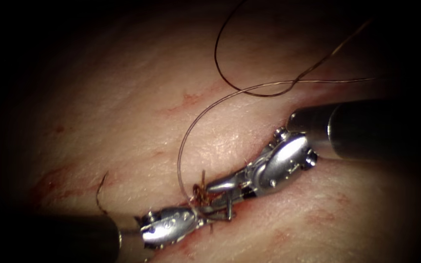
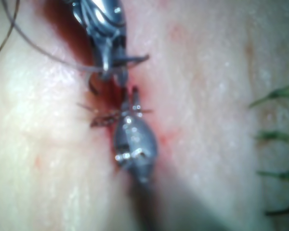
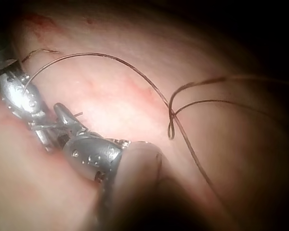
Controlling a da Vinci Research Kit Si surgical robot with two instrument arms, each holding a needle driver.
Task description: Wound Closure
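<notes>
No text, label, brand, number or sign can be read on anything around the pale pink tissue (image 1: 137,122).

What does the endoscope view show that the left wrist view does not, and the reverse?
Endoscope view: the thread rising in a long loop and crossing itself, and a short thread end left of the cut. Left wrist view: short dark strands on the tissue. Both: the left hand and the open right hand meeting at the knot; what they hold is unclear.
</notes>
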